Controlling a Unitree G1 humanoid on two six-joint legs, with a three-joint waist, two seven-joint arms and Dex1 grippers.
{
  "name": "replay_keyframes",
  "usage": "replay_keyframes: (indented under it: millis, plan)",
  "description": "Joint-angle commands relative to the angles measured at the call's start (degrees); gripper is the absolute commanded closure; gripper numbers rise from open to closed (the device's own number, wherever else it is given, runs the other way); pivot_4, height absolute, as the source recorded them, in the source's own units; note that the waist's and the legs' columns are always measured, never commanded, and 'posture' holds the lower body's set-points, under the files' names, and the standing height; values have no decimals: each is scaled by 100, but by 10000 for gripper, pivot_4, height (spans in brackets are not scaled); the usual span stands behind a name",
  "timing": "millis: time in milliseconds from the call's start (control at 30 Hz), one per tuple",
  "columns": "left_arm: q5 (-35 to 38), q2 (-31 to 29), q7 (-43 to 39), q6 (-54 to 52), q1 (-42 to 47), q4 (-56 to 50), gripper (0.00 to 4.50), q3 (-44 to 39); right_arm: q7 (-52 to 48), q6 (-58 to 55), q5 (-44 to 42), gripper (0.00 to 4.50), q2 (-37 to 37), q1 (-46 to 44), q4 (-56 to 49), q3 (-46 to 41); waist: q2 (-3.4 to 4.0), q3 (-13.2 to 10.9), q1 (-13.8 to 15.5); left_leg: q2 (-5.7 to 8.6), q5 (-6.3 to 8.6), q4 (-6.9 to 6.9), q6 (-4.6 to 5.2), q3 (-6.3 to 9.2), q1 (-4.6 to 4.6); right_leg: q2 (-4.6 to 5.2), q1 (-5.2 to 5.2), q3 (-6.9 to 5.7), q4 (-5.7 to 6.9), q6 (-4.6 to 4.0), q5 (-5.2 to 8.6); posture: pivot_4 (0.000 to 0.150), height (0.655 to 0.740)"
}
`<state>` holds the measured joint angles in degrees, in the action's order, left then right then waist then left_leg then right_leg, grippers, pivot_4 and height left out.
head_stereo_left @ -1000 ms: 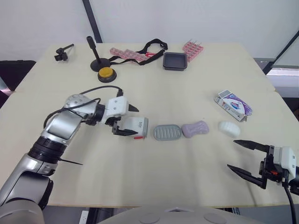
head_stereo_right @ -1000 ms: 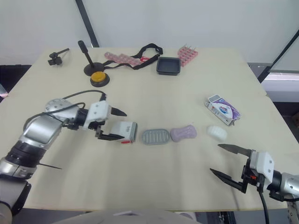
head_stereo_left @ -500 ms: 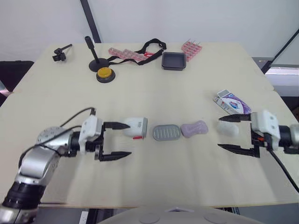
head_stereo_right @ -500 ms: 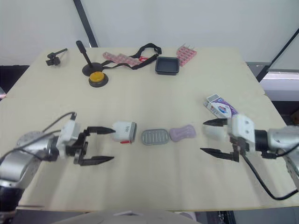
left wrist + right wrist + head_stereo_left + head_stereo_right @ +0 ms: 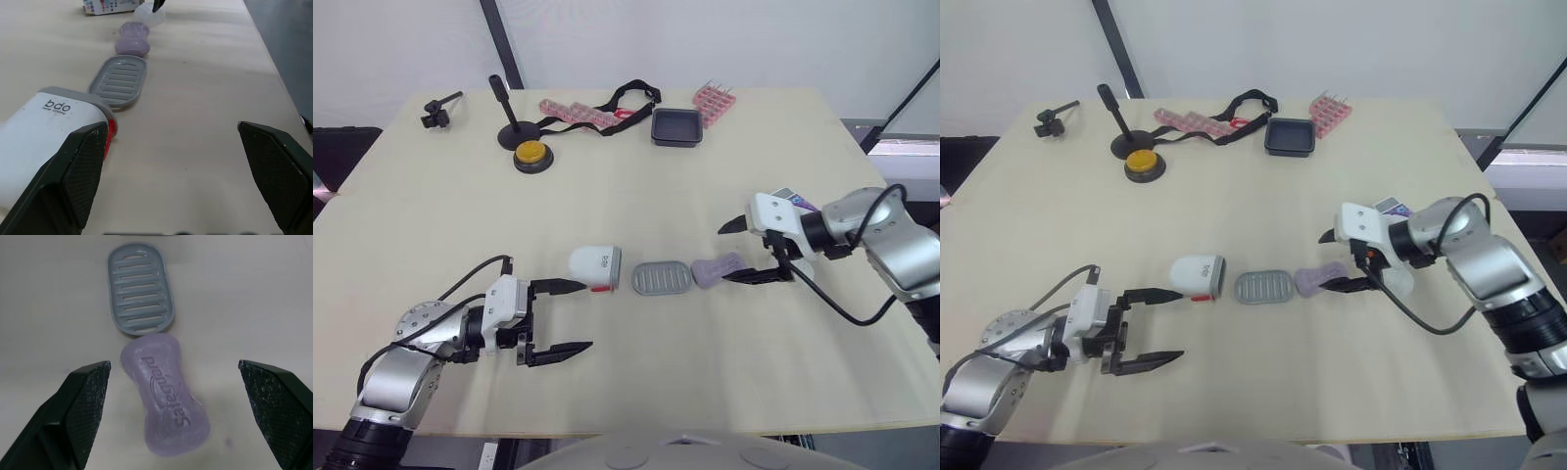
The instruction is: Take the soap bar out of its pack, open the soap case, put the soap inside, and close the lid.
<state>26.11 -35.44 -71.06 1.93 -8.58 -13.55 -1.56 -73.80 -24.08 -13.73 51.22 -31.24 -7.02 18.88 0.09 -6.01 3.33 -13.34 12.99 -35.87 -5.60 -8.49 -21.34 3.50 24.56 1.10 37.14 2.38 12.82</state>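
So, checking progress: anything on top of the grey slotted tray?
Nothing: the grey slotted tray lies bare, every rib showing. The purple soap bar lies beside its end. Beneath the tray is hidden.

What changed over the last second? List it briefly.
The left gripper backed off the white case toward the robot, jaws open. The right gripper swung in from the near right and now straddles the purple soap bar with open jaws. The white case, soap bar and grey tray stayed put.
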Motion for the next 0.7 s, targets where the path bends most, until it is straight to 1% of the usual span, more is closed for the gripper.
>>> replay_keyframes:
  millis: [33,300,433,700]
  plan:
    - [-4,133,374,0,-42,-156,77,-58,-118,104,302,0,-121,-208,158,180,-1,0,-7,0,0,0,0,0,0,0,0,0,1,0,0,1500,7291]
    - [-62,160,492,134,-150,-248,77,43,-385,60,715,0,-342,-584,577,524,-1,0,-18,-2,-2,-1,-4,-4,-2,-2,0,2,14,0,0,1500,7291]
    - [-108,132,368,328,-185,-230,77,81,-550,348,977,0,-400,-694,833,704,-1,0,-5,-3,-3,-3,-4,-3,-1,-2,0,1,16,0,0,1500,7291]
    - [-91,129,385,412,-224,-250,77,116,-624,713,1317,0,-672,-778,1219,796,-1,0,-9,-3,-3,-7,-4,-4,-2,-2,2,1,22,0,0,1500,7291]
